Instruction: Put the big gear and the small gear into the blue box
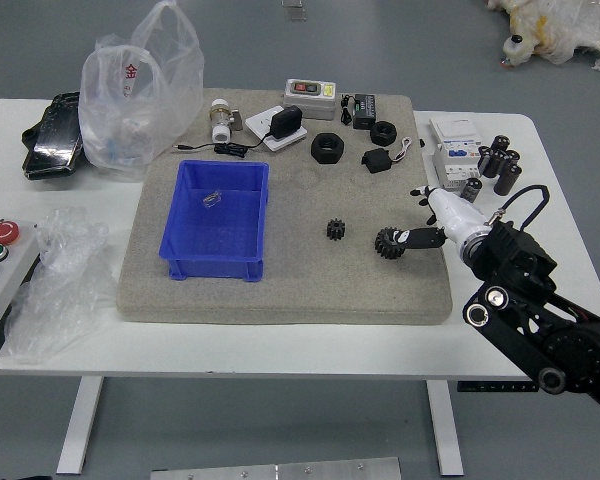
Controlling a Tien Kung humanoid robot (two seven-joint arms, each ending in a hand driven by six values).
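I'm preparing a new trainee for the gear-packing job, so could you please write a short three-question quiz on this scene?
1. True or false: the big gear and the small gear both lie outside the blue box.
2. Which is nearest the robot's right hand? (a) the small gear (b) the big gear (c) the blue box
3. Fill in: in the picture, the blue box stands to the ____ of the small gear.

Key: 1. true; 2. b; 3. left
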